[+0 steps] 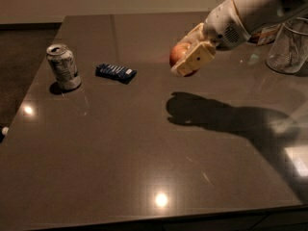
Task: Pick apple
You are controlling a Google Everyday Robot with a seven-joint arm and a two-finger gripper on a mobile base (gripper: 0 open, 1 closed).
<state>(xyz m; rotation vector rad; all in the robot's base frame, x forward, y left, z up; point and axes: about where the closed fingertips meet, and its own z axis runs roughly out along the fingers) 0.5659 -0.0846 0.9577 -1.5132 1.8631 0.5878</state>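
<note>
The apple (179, 55) is small, round and red with a yellowish patch. It sits between the cream fingers (195, 60) of my gripper (186, 57), which is shut on it and holds it well above the dark table (144, 148). The arm reaches in from the upper right. The near finger hides part of the apple. The arm's shadow lies on the table below and right of the gripper.
A silver soda can (63, 67) stands at the left of the table. A flat blue packet (115, 72) lies to its right. A clear glass (289, 46) stands at the far right, with something partly hidden behind the arm.
</note>
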